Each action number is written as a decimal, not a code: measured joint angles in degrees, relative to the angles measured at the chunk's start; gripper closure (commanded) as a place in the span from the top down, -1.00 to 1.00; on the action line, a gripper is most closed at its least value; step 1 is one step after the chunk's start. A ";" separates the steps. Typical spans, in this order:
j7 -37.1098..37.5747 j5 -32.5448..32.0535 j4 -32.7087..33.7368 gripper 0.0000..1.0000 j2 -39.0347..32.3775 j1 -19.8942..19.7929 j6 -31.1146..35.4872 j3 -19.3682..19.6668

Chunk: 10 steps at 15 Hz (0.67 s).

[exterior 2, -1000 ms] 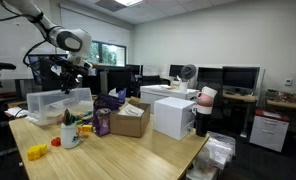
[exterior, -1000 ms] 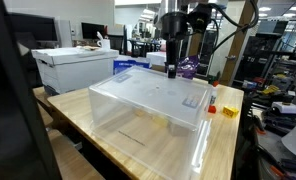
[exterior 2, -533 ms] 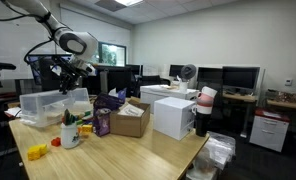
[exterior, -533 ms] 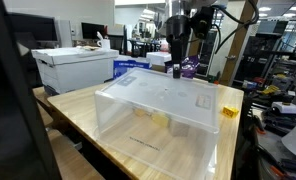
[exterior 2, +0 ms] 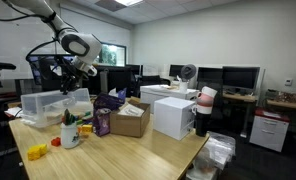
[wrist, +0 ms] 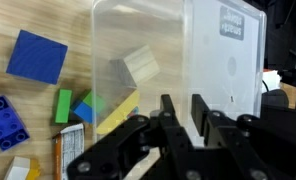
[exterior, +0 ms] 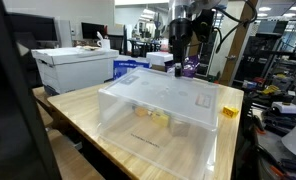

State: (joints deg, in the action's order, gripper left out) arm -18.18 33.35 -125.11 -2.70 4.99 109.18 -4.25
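As the gripper (wrist: 184, 104) pinches the bin (wrist: 213, 60) rim, fingers narrow, blocks (wrist: 138, 66) show through the bin; blue tile (wrist: 38, 56) lies beside it.

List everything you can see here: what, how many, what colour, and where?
clear plastic bin: one, see-through, on the table, covering some blocks
table: one, light wood, under everything
beige block: one, pale, seen through the bin
flat square: one, blue, on the table outside the bin
studded brick: one, blue, near the flat square
green blocks: two, green, by the bin's wall
yellow blocks: several, yellow, one under the bin, others outside it
white box: one, white, on the table
cardboard box: one, brown, next to the white box
purple bag: one, purple, beside the cardboard box
monitors: several, dark, on desks behind
robot arm: one, white, above the bin; jaws closed on the bin's wall
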 measured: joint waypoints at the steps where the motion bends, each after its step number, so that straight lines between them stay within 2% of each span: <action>1: 0.00 0.18 -0.06 -0.86 0.00 -0.12 -0.09 0.06; 5: -1.53 1.81 -0.35 -0.86 -0.16 -0.47 -0.90 0.52; 10: -9.61 7.68 -0.67 -0.86 -1.88 -1.83 -5.13 1.43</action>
State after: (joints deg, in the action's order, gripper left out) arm -27.80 41.03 -125.78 -4.59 3.16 104.05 -2.81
